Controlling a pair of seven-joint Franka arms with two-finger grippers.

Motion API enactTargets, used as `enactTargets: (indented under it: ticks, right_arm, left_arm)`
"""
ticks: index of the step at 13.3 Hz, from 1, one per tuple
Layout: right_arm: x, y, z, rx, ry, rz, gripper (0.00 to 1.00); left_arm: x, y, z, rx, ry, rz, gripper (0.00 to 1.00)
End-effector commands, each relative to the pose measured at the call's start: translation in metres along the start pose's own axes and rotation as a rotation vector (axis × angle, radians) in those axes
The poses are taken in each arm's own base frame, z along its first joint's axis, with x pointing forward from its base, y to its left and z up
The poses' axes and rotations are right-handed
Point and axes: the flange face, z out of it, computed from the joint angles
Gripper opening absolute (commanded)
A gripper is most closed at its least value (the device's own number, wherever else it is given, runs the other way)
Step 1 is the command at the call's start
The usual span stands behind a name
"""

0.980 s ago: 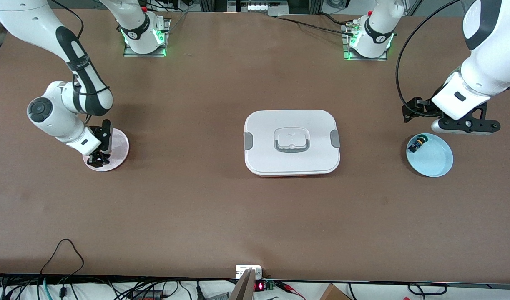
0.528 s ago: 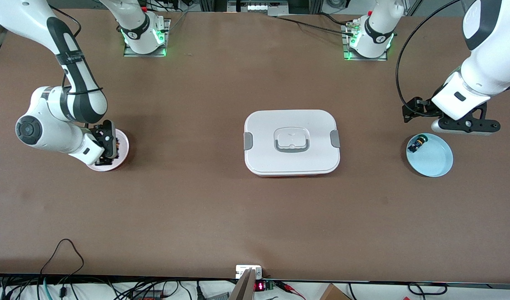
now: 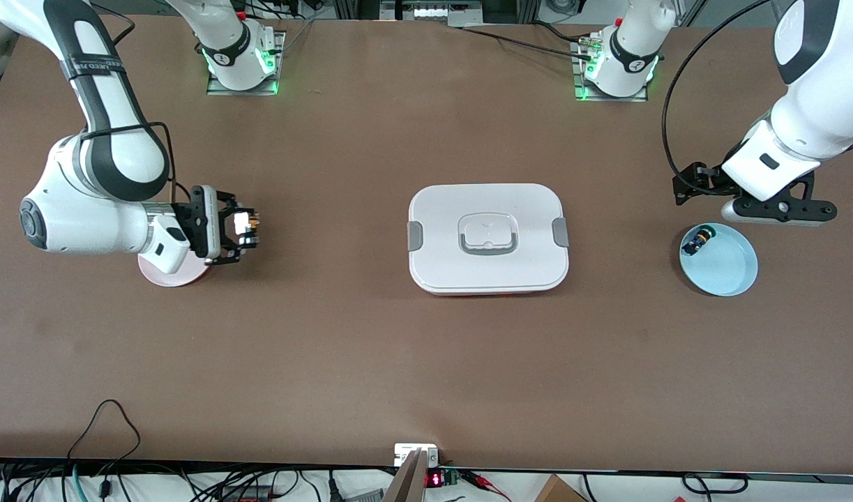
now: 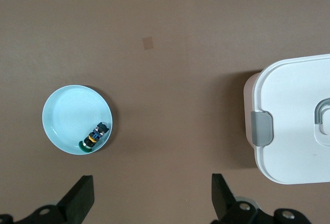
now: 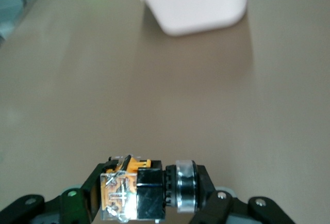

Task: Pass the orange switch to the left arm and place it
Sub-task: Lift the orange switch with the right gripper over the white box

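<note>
While the right hand grips the orange switch, the blue dish holds a green-capped switch.

Orange switch, black barrel with orange-tan body parts, lies sideways clamped between the right gripper fingers, up over bare table; white box, lid on, sits well apart from that gripper.

A robotics lab: two white arms bolted to base plates with green lights on a brown surface, loose cables and electronics along its near edge
</note>
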Motion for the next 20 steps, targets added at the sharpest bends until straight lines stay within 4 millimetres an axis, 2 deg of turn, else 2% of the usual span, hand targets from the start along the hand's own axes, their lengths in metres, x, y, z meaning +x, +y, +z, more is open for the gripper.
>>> enactTargets:
  ticks: [1,4,6,7,9,11,12,13,14,15,16,17,20]
  right_arm:
    - [0.051,-0.008,0.012,0.032,0.197,0.011,0.0]
    - [0.107,-0.015,0.029,0.035,0.385,0.003,0.0]
    - [0.159,-0.023,0.045,0.01,0.538,0.024,0.0]
    - [0.182,-0.029,0.053,0.002,0.598,0.04,0.0]
    - [0.229,-0.045,0.076,-0.021,0.697,0.101,0.0]
    - [0.265,-0.062,0.092,-0.042,0.802,0.166,0.0]
    - [0.286,-0.07,0.092,-0.056,0.84,0.167,0.0]
    - [0.303,-0.076,0.098,-0.054,0.862,0.177,0.0]
    - [0.323,-0.086,0.102,-0.051,0.9,0.192,0.0]
    - [0.338,-0.095,0.108,-0.05,0.922,0.204,0.0]
    - [0.346,-0.101,0.111,-0.061,0.923,0.19,0.0]
    - [0.355,-0.105,0.114,-0.085,0.92,0.174,0.0]
    - [0.375,-0.114,0.128,-0.15,0.902,0.167,0.0]
  left_arm:
    - [0.0,-0.001,-0.006,0.003,-0.004,0.001,1.0]
    - [0.0,-0.001,-0.005,0.004,-0.006,0.001,1.0]
    - [0.003,0.0,-0.003,0.003,-0.01,0.01,1.0]
    - [0.007,0.002,-0.009,0.0,0.0,0.015,1.0]
    - [0.009,0.022,-0.022,-0.003,0.018,0.048,1.0]
    - [-0.002,0.04,-0.022,0.003,-0.051,0.08,1.0]
    - [-0.008,0.044,-0.021,0.006,-0.092,0.089,1.0]
    - [-0.01,0.049,-0.028,0.009,-0.096,0.096,1.0]
    - [-0.017,0.068,-0.033,0.012,-0.121,0.131,1.0]
    - [-0.027,0.086,-0.035,0.017,-0.166,0.171,1.0]
    - [-0.034,0.102,-0.045,-0.025,-0.185,0.195,1.0]
    - [-0.038,0.11,-0.059,-0.113,-0.186,0.199,1.0]
    - [-0.038,0.106,-0.091,-0.405,-0.19,0.175,1.0]
